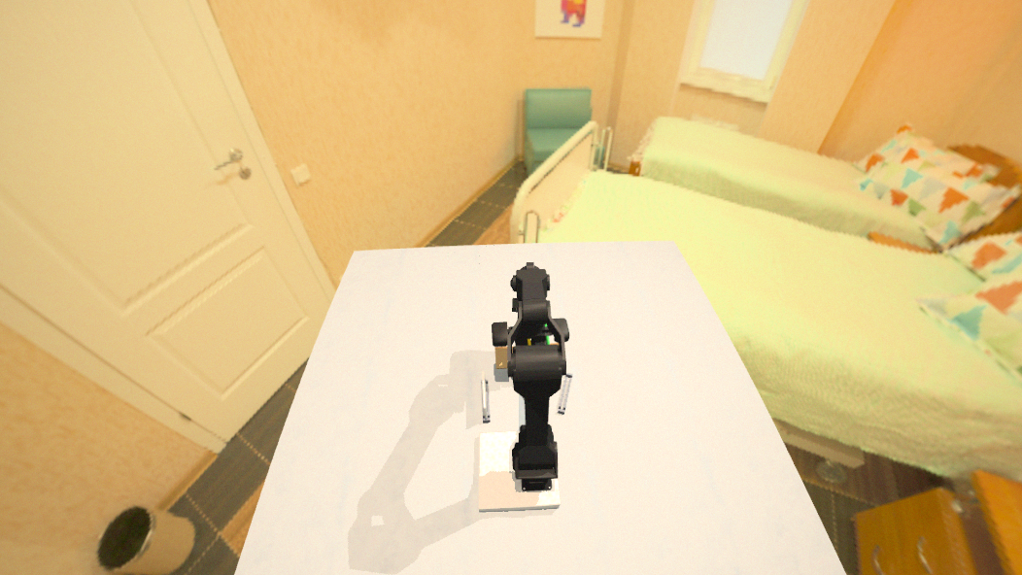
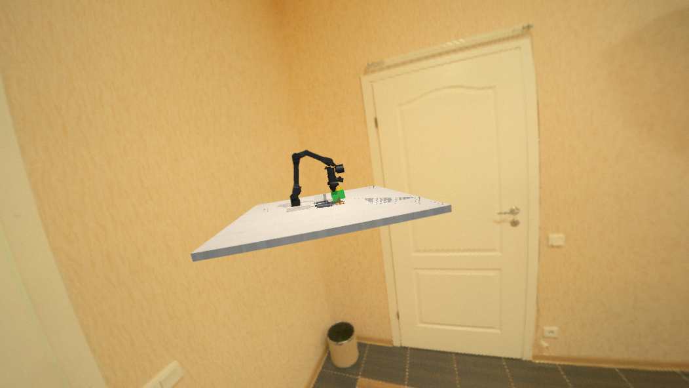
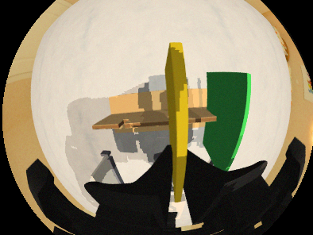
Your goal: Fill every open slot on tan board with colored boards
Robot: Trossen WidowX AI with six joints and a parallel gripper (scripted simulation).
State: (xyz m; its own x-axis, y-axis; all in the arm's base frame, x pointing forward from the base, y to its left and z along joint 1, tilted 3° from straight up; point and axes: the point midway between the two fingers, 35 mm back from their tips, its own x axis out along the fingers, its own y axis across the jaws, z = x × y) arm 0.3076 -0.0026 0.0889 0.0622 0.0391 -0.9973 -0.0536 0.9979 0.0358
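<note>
- Wrist view: we see our gripper (image 3: 173, 148) (image 2: 333, 188) closed on the yellow board (image 3: 177, 99) (image 2: 340, 189), its fingers narrow around the upright sheet.
- We have the yellow board crosswise to the tan board (image 3: 152, 116); whether it is locked in, we cannot tell.
- To its right in that view, we see the green board (image 3: 228, 113) (image 2: 338, 195) upright at the tan board's end, apart from the yellow one.
- Toward the opposite end, we can make out a notch in the tan board's upper edge with no colored board in it.
- From the top, our arm (image 1: 535, 368) (image 2: 295, 175) reaches over the table (image 1: 399, 321) (image 2: 289, 231), hiding most of the boards.
- Two slim pale stands (image 1: 486, 400) lie on either side of the arm.
</note>
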